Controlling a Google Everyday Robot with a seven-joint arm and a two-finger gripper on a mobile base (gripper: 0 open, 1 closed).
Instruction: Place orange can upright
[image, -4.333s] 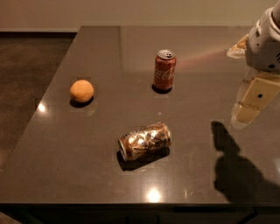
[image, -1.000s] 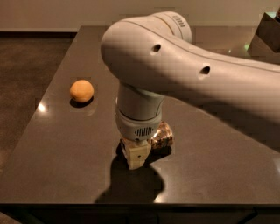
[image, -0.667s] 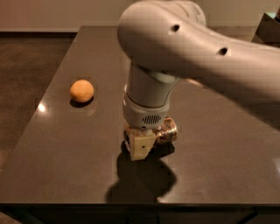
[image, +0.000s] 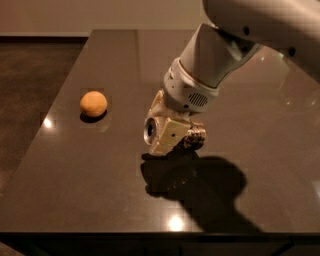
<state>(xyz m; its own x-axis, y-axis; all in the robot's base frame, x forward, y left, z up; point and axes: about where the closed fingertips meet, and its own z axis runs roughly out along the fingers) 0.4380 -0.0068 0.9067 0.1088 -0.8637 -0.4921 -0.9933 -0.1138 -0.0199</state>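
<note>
A dark, glossy tabletop (image: 85, 195) fills most of the view, its near edge running along the bottom. Small bright glints of overhead light reflect off it at the left, near the front edge and at the far right. A large soft shadow (image: 205, 187) lies on it right of centre, just below the claw (image: 169, 141), which hangs low over the middle. To the left is dark brown floor (image: 30, 80). Behind stands a pale wall (image: 100, 15) with a dark baseboard (image: 45, 35).
</note>
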